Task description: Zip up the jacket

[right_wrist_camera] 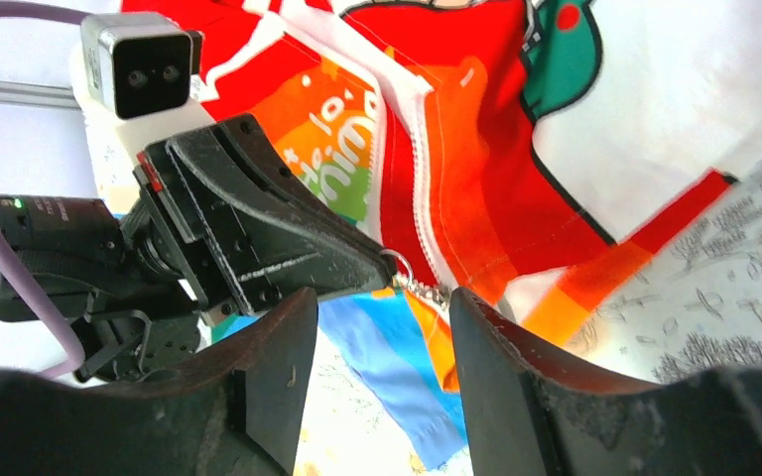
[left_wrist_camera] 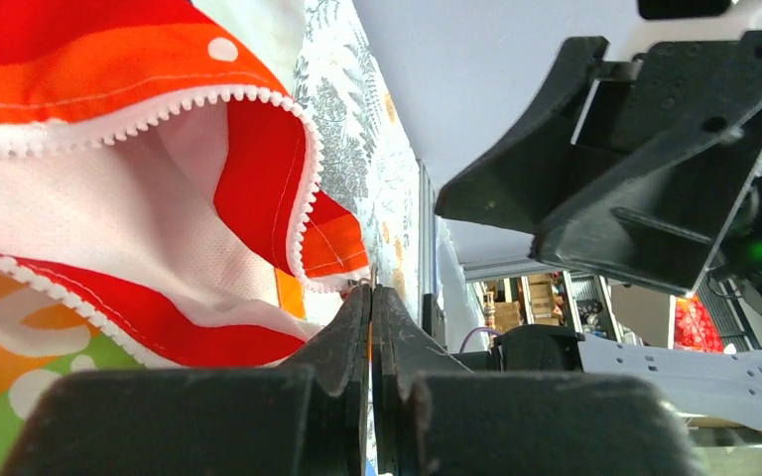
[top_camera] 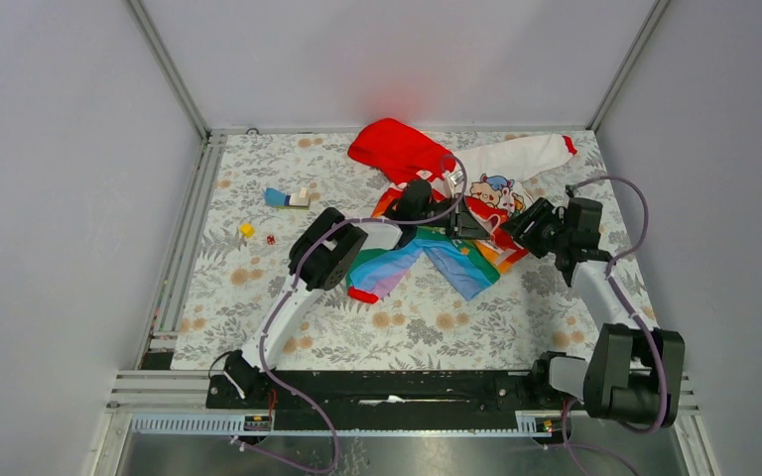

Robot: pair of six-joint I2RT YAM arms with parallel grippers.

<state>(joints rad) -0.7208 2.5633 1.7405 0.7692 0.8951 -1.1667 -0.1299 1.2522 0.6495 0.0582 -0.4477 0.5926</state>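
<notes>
The jacket (top_camera: pixel 437 253) lies unzipped on the mat, with its red hood (top_camera: pixel 397 149) at the back and a white sleeve (top_camera: pixel 516 157) to the right. In the left wrist view its white zipper teeth (left_wrist_camera: pixel 159 109) curve around the open front. My left gripper (top_camera: pixel 476 226) is shut on the metal zipper pull (right_wrist_camera: pixel 400 270) at the bottom of the rainbow body; its closed tips show in its own view (left_wrist_camera: pixel 370 291). My right gripper (right_wrist_camera: pixel 377 307) is open, its jaws either side of the zipper's lower end, touching nothing, just right of the left gripper in the top view (top_camera: pixel 518 230).
A blue and white block (top_camera: pixel 288 198), a small yellow piece (top_camera: pixel 247 230) and a tiny red piece (top_camera: pixel 270 239) lie on the floral mat (top_camera: pixel 258 297) to the left. Grey walls close in the back and sides.
</notes>
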